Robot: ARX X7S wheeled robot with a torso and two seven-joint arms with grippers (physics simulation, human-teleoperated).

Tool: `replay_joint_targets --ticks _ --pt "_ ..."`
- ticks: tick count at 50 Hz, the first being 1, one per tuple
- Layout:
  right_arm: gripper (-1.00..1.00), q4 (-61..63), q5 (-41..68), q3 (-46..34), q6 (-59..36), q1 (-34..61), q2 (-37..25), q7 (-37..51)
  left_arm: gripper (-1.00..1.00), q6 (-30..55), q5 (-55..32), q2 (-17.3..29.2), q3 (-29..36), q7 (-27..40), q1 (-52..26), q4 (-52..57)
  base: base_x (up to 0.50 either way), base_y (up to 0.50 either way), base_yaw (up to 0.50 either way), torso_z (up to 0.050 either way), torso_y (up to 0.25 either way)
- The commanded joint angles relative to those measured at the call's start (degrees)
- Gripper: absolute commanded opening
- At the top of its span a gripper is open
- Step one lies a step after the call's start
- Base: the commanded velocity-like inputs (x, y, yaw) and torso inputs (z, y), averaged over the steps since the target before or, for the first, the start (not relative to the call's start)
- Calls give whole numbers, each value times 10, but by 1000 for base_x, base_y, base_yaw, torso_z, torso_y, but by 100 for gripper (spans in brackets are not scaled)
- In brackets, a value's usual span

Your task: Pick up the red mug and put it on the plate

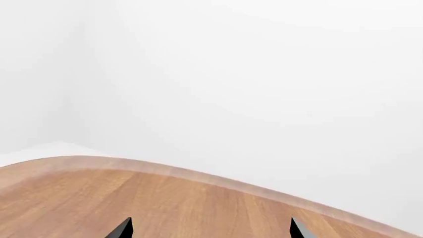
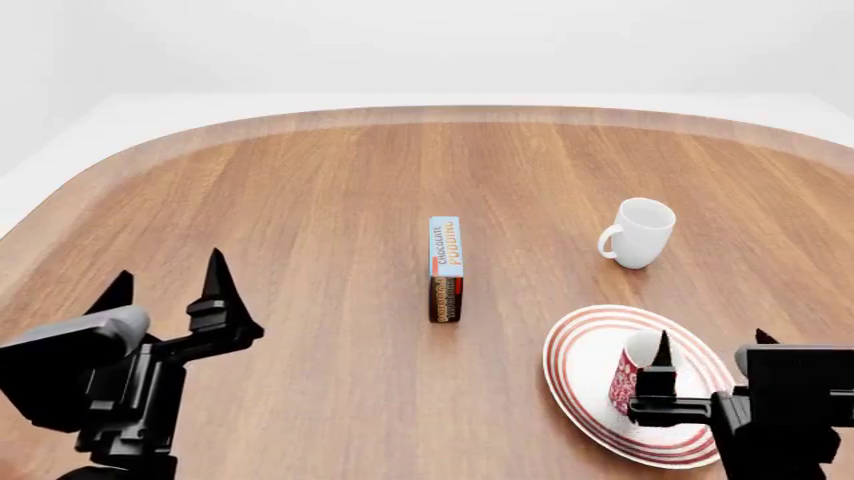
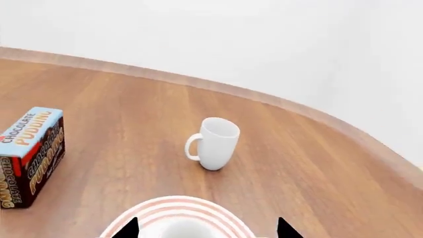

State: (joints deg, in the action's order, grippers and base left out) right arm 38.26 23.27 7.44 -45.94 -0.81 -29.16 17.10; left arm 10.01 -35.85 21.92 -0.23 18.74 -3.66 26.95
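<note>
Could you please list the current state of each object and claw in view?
red mug: upright on the plate, between the right claw's fingers.
plate: flat on the table, holding the red mug.
white mug: upright, empty, on bare table.
pudding box: standing on the table, untouched.
left claw: open, empty.
right claw: open around the mug.

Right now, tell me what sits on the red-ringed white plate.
The small red mug with white markings stands on the round plate, between the right hand's fingers; they cover part of it.
</note>
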Motion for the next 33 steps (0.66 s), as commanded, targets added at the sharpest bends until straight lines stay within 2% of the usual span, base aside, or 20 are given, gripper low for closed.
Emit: replay_joint_targets --ticks 1,5,7,12,17,22,26,29,33 --pt "100 183 -1 41 -36 -35 -22 52 100 -3 -2 3 -1 2 6 9 0 0 0 0 0" --pt "100 216 -16 45 -5 -56 -32 68 100 -4 -4 5 -3 3 9 16 0 0 0 0 0" --pt "100 217 -3 31 29 -69 -65 108 100 -5 -6 6 -5 4 10 18 0 0 0 0 0" --pt "100 217 72 -54 143 -84 -234 297 100 -6 -10 7 -8 5 11 22 0 0 0 0 0" --pt "100 217 72 -164 275 -72 -398 460 100 -9 -13 8 -10 4 12 24 0 0 0 0 0" --pt "100 217 28 -301 362 2 -501 555 100 -10 -15 10 -11 3 14 26 0 0 0 0 0" --pt "100 217 2 -412 383 92 -533 584 100 -11 -15 10 -10 3 15 27 0 0 0 0 0" --pt "100 217 -2 -487 358 166 -528 580 100 -11 -16 11 -10 3 14 27 0 0 0 0 0" --pt "100 217 -31 -583 375 251 -539 597 100 -11 -18 12 -11 4 15 29 0 0 0 0 0"
